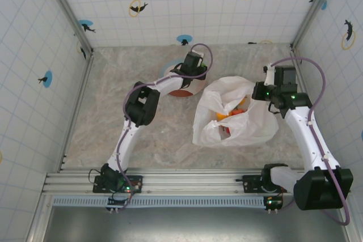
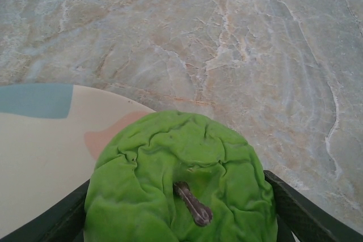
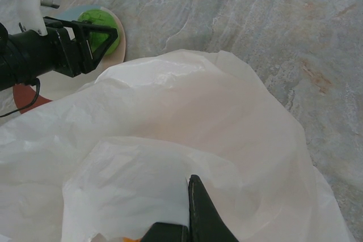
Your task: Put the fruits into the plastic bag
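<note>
My left gripper (image 2: 180, 219) is closing on a green apple (image 2: 181, 179), a wrinkled toy fruit with a brown stem, on the plate (image 2: 39, 140). The same apple (image 3: 97, 31) sits between that gripper's dark fingers in the right wrist view. From above, the left gripper (image 1: 193, 75) hangs over the plate (image 1: 181, 92). The plastic bag (image 1: 232, 120) lies crumpled at centre right, with an orange (image 1: 239, 109) and a red fruit (image 1: 226, 131) showing through its mouth. My right gripper (image 1: 265, 92) is shut on the bag's upper edge, its finger (image 3: 201, 211) pinching the film (image 3: 198, 117).
Marble tabletop (image 2: 255, 43) stretches bare to the left of the plate. Tiled walls close in the back and both sides. The left arm's elbow (image 1: 142, 103) stands left of the bag.
</note>
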